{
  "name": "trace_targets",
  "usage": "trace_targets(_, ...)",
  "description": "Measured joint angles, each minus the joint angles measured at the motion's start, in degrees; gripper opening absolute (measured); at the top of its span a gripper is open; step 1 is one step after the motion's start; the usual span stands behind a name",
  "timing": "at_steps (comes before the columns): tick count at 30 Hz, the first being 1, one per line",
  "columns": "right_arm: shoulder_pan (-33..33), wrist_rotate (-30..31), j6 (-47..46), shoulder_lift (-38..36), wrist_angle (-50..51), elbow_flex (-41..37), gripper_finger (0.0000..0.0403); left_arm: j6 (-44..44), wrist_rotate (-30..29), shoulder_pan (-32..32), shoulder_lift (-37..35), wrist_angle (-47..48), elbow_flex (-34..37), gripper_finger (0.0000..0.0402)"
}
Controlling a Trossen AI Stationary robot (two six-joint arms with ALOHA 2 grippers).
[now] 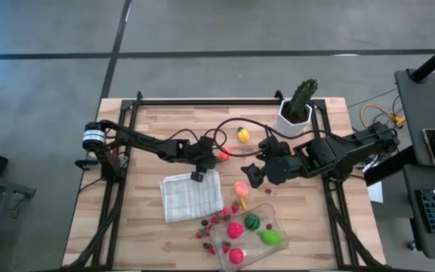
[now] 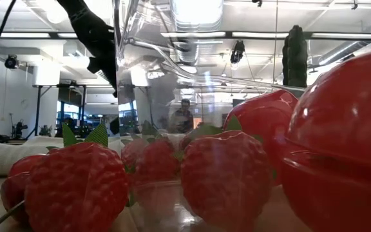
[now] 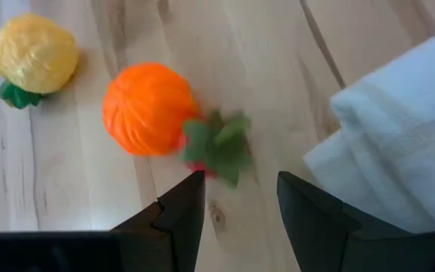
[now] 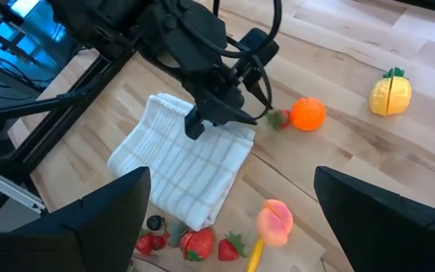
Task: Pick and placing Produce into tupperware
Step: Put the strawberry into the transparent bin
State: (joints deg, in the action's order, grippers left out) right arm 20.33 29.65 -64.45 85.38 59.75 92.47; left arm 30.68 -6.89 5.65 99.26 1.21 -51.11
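The produce is spread over the table. An orange fruit (image 3: 146,108) lies beside a small red berry with green leaves (image 3: 216,145), and a yellow fruit (image 3: 36,53) sits farther off. My left gripper (image 3: 240,200) is open, low over the wood, its fingers just short of the leafy berry. My right gripper (image 4: 232,219) is wide open, hovering above the peach (image 4: 274,221) and touching nothing. The clear tupperware (image 1: 274,221) at the table's near edge holds pink, red-green and green pieces. Several red berries (image 1: 211,224) lie on the wood beside it.
The white checked folded cloth (image 1: 191,196) lies right beside my left gripper, toward the near edge. The cactus in its white pot (image 1: 297,109) stands at the far edge, behind my right arm. Black frame rails (image 1: 119,189) run along both table sides. A person (image 2: 184,119) shows far behind.
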Motion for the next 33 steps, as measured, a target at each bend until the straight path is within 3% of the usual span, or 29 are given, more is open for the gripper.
trace_targets(15, -0.1, 0.4, 0.9, 0.0, 0.5, 0.0, 0.0363, -0.5, -1.4, 0.5, 1.3, -1.0, -3.6, 0.0152)
trace_targets(21, -0.1, 0.4, 1.5, 0.0, 0.5, 0.0, 0.0363, -7.3, -1.0, 0.5, 4.7, -0.2, -5.7, 0.0152)
trace_targets(33, -0.1, 0.4, 1.5, 0.0, 1.6, 0.0, 0.0364, -10.1, 0.6, 0.7, 6.4, 2.4, -10.0, 0.0152)
